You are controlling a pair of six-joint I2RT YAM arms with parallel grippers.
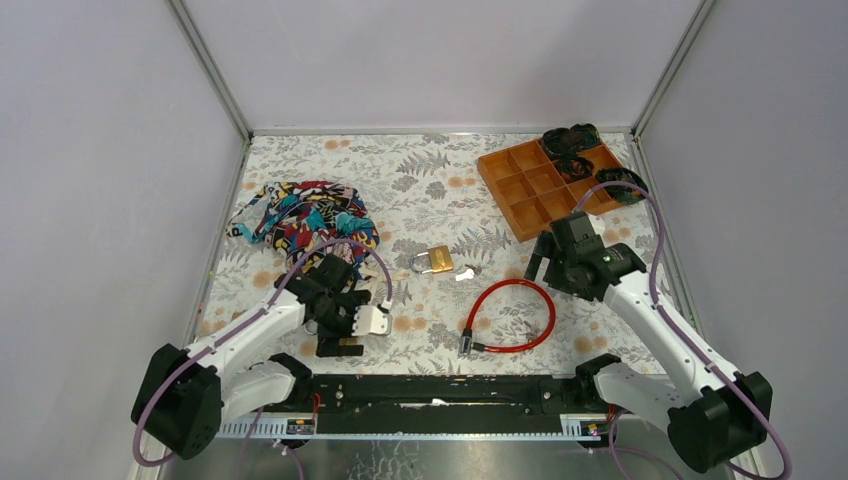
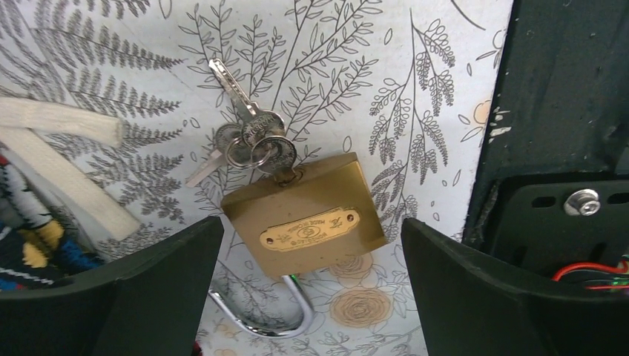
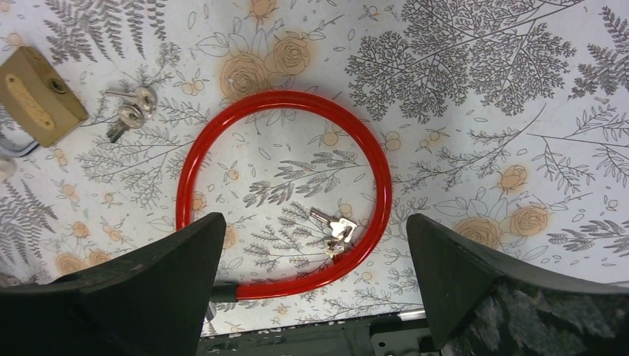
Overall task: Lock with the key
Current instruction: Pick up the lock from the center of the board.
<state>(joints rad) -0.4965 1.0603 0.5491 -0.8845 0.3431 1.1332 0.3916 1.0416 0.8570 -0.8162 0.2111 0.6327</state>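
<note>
A brass padlock (image 1: 437, 262) lies mid-table with its steel shackle (image 2: 259, 315) pointing left. Its keyhole is empty, and its keys lie on the table beside it. My left gripper (image 1: 365, 322) is open, low over the table to the left of the padlock. A second padlock, with keys in its keyhole, lies between the spread fingers (image 2: 170, 274), untouched. A red cable lock (image 3: 285, 193) lies in a loop, another bunch of keys (image 3: 334, 226) inside it. My right gripper (image 1: 545, 268) hangs open just above and to the right of the loop, holding nothing.
A colourful cloth (image 1: 305, 215) with white straps (image 2: 59, 122) lies at the left. An orange compartment tray (image 1: 545, 185) stands at the back right with black items (image 1: 570, 140) in and beside it. The black base rail (image 1: 430, 390) runs along the near edge.
</note>
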